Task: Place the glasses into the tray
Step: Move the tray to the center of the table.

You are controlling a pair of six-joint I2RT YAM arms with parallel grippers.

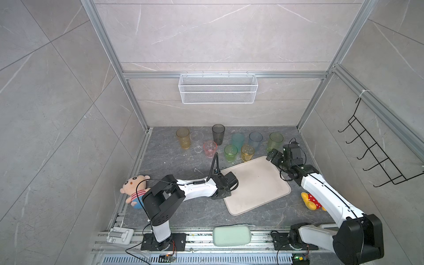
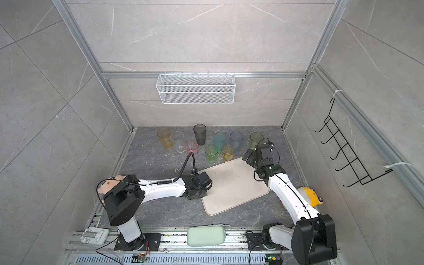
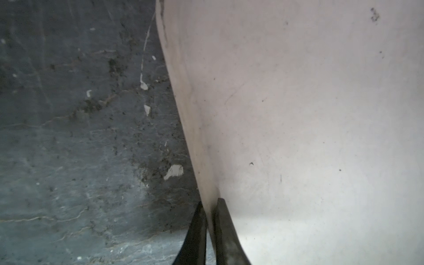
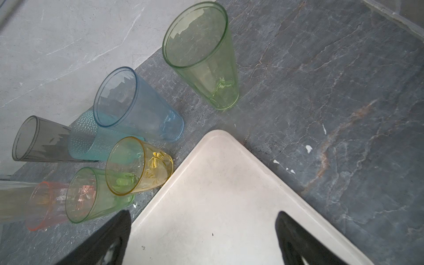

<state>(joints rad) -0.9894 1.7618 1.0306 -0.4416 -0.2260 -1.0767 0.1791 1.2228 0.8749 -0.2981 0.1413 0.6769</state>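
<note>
Several tinted glasses stand upright in a row at the back of the floor, from a tall amber one (image 1: 183, 138) to a tall green one (image 1: 274, 142) (image 4: 202, 57). The cream tray (image 1: 257, 183) (image 2: 234, 183) lies in front of them and holds nothing. A short amber glass (image 4: 137, 165) stands right at its far corner. My left gripper (image 1: 227, 184) (image 3: 210, 202) is shut on the tray's left rim (image 3: 183, 96), one finger on each side of it. My right gripper (image 1: 270, 157) (image 4: 204, 213) hangs open over the tray's far right corner, holding nothing.
A plush doll (image 1: 134, 187) lies by the left arm's base and a yellow and red plush (image 1: 311, 200) lies under the right arm. A mint pad (image 1: 231, 235) rests on the front rail. A white mesh basket (image 1: 218, 88) hangs on the back wall and a black hook rack (image 1: 371, 149) on the right wall.
</note>
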